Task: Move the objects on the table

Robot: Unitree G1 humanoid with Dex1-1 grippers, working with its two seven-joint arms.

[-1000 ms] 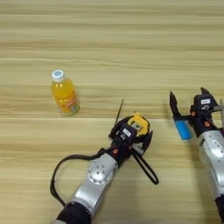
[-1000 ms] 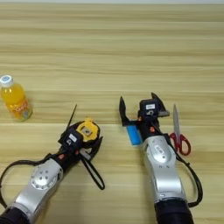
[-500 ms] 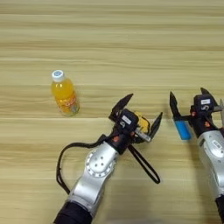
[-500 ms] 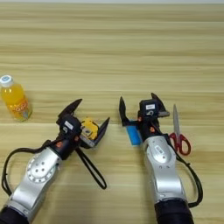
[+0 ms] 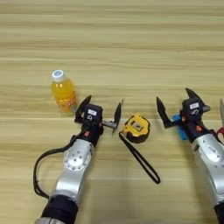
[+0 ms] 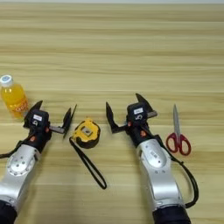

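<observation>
A small orange-juice bottle with a white cap stands upright at the left. Just right of it my left gripper is open and holds nothing. A thin dark stick lies along that gripper's right finger. The yellow-black tape measure lies free on the table to the right of the left gripper, its black strap trailing toward me. My right gripper is open over a small flat blue bar, which it mostly hides.
Red-handled scissors lie right of the right arm, blades pointing away from me. A black cable loops beside the left forearm. The far half of the table is bare wood.
My left gripper opened, let go of the tape measure and shifted left toward the bottle. The tape measure stayed where it was. The right arm has shifted slightly left.
</observation>
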